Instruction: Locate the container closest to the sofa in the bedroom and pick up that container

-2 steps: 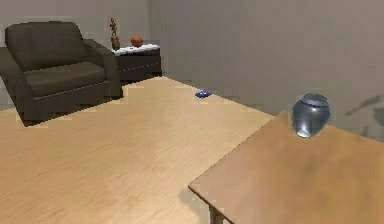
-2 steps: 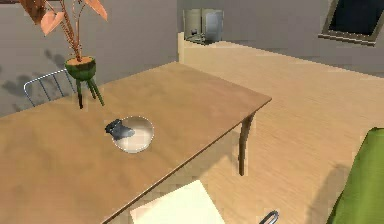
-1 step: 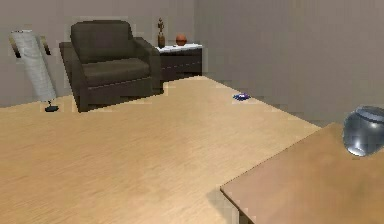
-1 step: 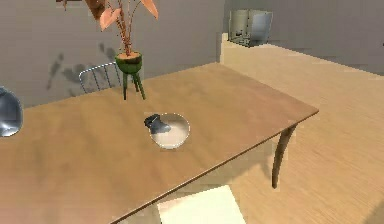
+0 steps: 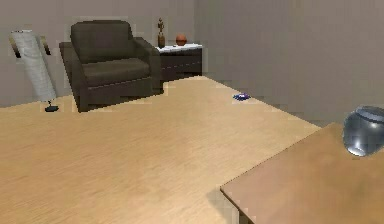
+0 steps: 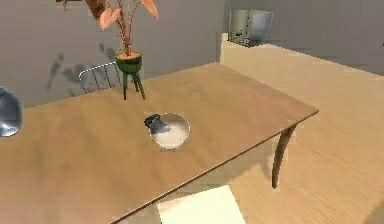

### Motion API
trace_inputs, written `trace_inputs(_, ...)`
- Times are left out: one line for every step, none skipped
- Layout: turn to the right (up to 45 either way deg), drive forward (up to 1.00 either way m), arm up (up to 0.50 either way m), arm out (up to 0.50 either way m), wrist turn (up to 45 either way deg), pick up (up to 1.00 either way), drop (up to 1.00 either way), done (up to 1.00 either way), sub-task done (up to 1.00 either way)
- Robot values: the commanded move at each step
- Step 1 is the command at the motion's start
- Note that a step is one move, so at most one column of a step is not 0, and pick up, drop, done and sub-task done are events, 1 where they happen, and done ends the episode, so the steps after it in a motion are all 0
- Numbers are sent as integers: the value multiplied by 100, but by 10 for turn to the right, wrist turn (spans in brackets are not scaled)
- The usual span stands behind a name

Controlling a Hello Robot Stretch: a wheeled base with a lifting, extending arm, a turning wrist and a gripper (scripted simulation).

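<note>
A light wooden plank floor [image 5: 130,150] runs back to plain grey walls. A large brown wooden surface [image 6: 90,160] on curved legs takes up most of the arm side view, and its corner shows at the forward view's lower right.

A dark brown upholstered armchair [image 5: 108,62] stands against the far wall. Just beside it, toward the forward view's right, is a low dark nightstand with a white top [image 5: 181,62]. A tall white draped stand on a dark foot [image 5: 33,62] stands on the armchair's other side.

On the surface's far edge stands a green-potted plant with orange-brown leaves [image 6: 128,55], with a grey metal chair back [image 6: 100,72] behind it.

A rounded blue-grey glossy vessel [image 5: 364,130] sits on the surface, well apart from the armchair. A shallow white round bowl [image 6: 172,131] rests near the surface's middle with a small dark lump [image 6: 155,122] at its rim.

The nightstand carries a slim dark vase [image 5: 160,36], which is the nearest of these to the armchair, and a small red-orange round thing [image 5: 181,39], possibly a container. A tiny dark blue item [image 5: 240,97] lies on the floor.

The hand's state cannot be told.
</note>
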Motion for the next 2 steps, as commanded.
trace_inputs(0, 0, 38, 0, 0, 0, 0, 0, 0)
trace_inputs(0, 0, 0, 36, 0, 0, 0, 0, 0)
